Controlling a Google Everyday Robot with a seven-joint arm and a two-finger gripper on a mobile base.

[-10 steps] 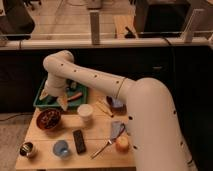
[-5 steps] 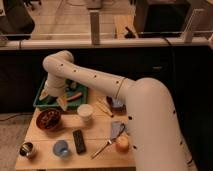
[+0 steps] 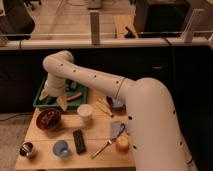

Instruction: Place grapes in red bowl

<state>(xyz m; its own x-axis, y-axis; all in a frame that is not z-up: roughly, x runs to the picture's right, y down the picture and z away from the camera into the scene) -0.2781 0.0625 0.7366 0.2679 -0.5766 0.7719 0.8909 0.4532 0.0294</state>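
Nothing seems to have shifted since a moment ago; arm and objects sit as they did. Nearest the table's front edge (image 3: 75, 162) lie a blue cup (image 3: 61, 148), a dark remote (image 3: 79, 141) and an orange-red fruit (image 3: 121, 144). Behind them, left of the white cup (image 3: 85, 112), the red bowl (image 3: 49, 120) holds dark lumps, possibly the grapes, hard to make out. Beyond, the white arm (image 3: 100, 82) bends down over the green tray (image 3: 42, 102), gripper (image 3: 56, 97) at the tray; I cannot tell how it is set.
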